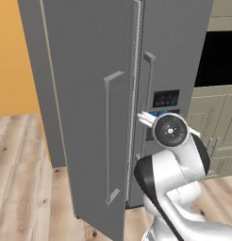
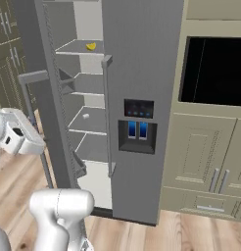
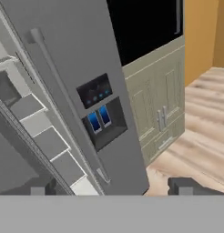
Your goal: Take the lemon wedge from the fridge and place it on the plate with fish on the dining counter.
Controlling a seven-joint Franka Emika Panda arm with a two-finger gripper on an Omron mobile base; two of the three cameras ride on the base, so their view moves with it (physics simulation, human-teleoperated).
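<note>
The two-finger gripper [image 3: 113,185] stands wide open with nothing between its small dark finger tips [image 3: 186,185], which rise far apart at the bottom of the hand view. It hangs in front of the tall matte grey fridge [image 2: 142,73], apart from it, looking at the closed right door with its dark dispenser panel [image 3: 101,110] and two blue-lit spouts. In the right base view the white hand [image 2: 17,132] sits at the left edge, just beside the long grey bar handle [image 2: 32,98] of the opened left door.

That left door [image 1: 85,103] is swung out toward the robot, and behind it the white interior shows a stack of pale shelves [image 2: 90,120]. The tiny bright yellow lemon wedge [image 2: 91,46] lies on an upper shelf, near its front, well above the hand. A small pale thing [image 2: 85,116] rests on a shelf further down; it is too small to identify.

To the right of the fridge stand olive-grey cabinet fronts [image 2: 205,157] under a black oven opening [image 2: 215,68]. The floor is light wood planks [image 1: 23,179], and an orange wall [image 1: 12,56] lies to the fridge's left.
</note>
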